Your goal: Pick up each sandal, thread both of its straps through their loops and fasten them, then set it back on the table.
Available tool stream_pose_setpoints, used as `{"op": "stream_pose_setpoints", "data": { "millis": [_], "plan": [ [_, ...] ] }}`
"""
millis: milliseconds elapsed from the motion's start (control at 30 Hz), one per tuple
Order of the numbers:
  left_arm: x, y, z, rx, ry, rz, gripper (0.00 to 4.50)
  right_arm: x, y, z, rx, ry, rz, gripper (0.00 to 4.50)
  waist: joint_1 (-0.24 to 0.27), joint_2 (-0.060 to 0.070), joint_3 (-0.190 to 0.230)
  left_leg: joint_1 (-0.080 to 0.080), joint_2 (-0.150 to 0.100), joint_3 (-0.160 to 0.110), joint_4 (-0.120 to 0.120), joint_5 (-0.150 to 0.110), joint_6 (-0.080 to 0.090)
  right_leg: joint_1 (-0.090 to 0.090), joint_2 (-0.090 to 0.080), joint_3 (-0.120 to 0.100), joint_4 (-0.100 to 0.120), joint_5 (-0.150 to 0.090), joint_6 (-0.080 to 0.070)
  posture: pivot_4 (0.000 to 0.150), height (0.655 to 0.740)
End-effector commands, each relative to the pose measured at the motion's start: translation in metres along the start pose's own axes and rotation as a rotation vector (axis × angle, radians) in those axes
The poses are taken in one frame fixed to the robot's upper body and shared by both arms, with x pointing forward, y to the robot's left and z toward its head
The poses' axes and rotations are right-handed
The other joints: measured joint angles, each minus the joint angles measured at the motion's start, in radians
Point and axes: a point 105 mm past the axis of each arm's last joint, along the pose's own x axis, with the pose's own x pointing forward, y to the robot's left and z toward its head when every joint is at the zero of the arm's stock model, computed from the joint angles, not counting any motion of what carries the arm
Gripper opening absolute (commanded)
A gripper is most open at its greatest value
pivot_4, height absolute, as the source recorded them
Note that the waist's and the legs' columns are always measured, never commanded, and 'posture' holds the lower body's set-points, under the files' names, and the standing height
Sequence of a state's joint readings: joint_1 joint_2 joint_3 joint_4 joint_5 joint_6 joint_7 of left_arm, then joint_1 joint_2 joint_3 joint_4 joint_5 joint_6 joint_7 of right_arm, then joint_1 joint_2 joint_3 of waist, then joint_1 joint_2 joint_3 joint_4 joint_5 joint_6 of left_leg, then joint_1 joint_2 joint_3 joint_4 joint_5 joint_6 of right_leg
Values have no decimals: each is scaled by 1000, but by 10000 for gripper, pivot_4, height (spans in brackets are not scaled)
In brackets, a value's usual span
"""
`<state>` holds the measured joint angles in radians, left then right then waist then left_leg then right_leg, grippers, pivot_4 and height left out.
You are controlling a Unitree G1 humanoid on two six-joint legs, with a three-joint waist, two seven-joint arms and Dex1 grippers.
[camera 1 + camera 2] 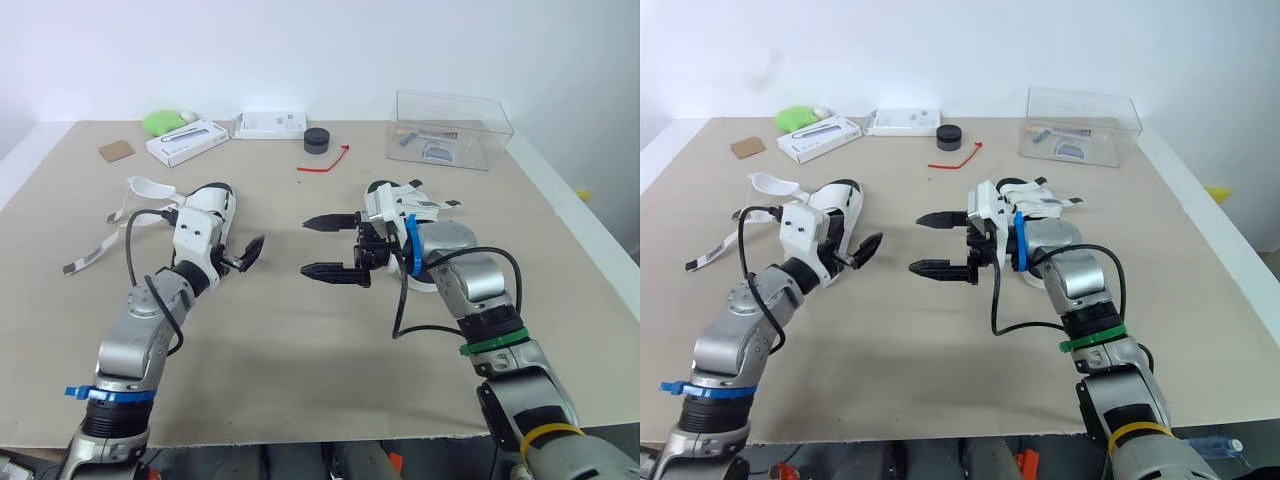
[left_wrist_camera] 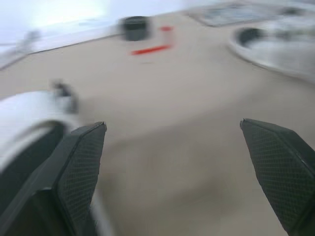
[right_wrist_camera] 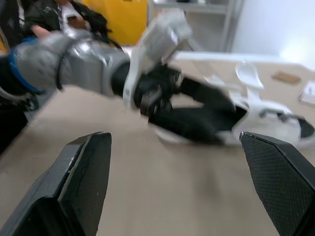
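White left sandal (image 1: pixel 212 199) lies at ten o'clock on your table (image 1: pixel 300 345), just beyond your left gripper (image 1: pixel 243 254), straps trailing loose. Right sandal (image 1: pixel 428 206) sits at one o'clock, beside your right gripper (image 1: pixel 305 246). Both jaws are spread wide, holding nothing.

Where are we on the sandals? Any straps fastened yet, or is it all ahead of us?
Nothing looks done. The left sandal lies on the table with its straps splayed loose. The right sandal sits partly behind the right arm, so I can't tell how its straps stand. Nothing is in hand: the left gripper and right gripper are open and empty. Picking up, threading and fastening remain.
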<state>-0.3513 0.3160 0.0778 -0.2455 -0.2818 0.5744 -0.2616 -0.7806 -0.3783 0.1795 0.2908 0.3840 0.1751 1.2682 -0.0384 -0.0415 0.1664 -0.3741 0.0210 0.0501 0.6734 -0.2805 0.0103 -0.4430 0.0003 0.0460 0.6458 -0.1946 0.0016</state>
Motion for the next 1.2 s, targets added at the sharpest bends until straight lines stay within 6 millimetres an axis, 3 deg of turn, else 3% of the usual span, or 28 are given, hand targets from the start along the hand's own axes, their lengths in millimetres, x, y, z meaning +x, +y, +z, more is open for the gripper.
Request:
{"op": "stream_pose_setpoints", "data": {
  "millis": [33,367,600,967,1200],
  "plan": [
    [2,15,3,2,35,175,45000,3,-9,17,-76,-33,-13,44783,0,0,0,0,0,0,0,0,-1,0,-1,0,0,0,0,1500,7400],
    [18,13,-4,-77,74,248,45000,6,-18,25,-29,-83,-23,44783,6,0,0,0,0,0,0,-1,-3,0,-2,-3,0,1,-1,1500,7400],
    [34,19,-14,-99,118,254,45000,5,-25,15,-72,-30,-58,44783,6,0,0,0,-1,0,0,0,-3,0,-2,-3,0,1,-1,1500,7400],
    [64,14,-8,-79,117,163,45000,-3,-28,9,-111,6,-101,44783,11,0,0,0,-1,0,0,0,-4,0,-3,-3,1,1,-1,1500,7400],
    [72,40,-12,-106,145,244,45000,-4,-28,10,-116,-1,-115,44783,10,0,0,0,-1,0,0,0,-4,-1,-3,-3,1,1,0,1500,7400]
  ]
}}
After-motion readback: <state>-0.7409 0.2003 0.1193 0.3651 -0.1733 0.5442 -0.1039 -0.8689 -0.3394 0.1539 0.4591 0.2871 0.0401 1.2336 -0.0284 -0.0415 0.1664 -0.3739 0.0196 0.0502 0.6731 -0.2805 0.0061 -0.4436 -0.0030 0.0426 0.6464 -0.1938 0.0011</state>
